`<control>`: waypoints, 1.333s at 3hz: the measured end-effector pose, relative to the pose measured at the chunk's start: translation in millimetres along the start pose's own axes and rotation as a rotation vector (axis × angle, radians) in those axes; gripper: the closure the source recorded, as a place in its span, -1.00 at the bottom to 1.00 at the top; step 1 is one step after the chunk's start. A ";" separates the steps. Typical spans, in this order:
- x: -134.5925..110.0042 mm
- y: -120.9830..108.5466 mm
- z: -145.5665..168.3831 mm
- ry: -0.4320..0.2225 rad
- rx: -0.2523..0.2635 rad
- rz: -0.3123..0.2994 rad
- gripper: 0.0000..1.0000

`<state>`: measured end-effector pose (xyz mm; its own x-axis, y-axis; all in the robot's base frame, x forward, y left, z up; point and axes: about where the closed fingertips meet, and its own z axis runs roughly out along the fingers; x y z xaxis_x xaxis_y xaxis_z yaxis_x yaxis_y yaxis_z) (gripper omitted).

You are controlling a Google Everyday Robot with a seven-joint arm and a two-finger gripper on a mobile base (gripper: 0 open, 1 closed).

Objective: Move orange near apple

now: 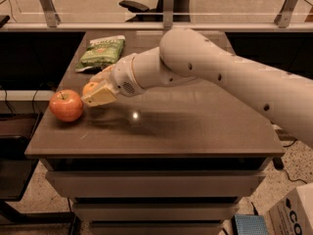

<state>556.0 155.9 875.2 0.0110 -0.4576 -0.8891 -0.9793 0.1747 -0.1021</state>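
Observation:
The apple (66,105), large, red-orange and glossy with a short stem, sits near the left edge of the brown table (195,126). The small orange (90,87) is just to the apple's right, held between the tan fingers (100,96) of my gripper (98,88). The gripper reaches in from the right on the white arm (205,67) and is shut on the orange, low over the table. Most of the orange is hidden by the fingers. A narrow gap separates the orange from the apple.
A green chip bag (101,52) lies at the back left of the table, behind the gripper. The table's left edge is close to the apple. A cardboard box (293,214) stands on the floor at the lower right.

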 end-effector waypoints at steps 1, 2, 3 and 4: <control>9.5 0.8 -5.0 -0.001 0.020 0.016 1.00; 14.5 0.0 -7.5 -0.007 0.028 0.023 1.00; 16.7 0.6 -7.1 -0.010 0.024 0.028 0.65; 17.7 2.3 -5.2 -0.015 0.020 0.030 0.19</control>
<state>552.9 143.7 861.6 -0.0156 -0.4387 -0.8985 -0.9751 0.2055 -0.0834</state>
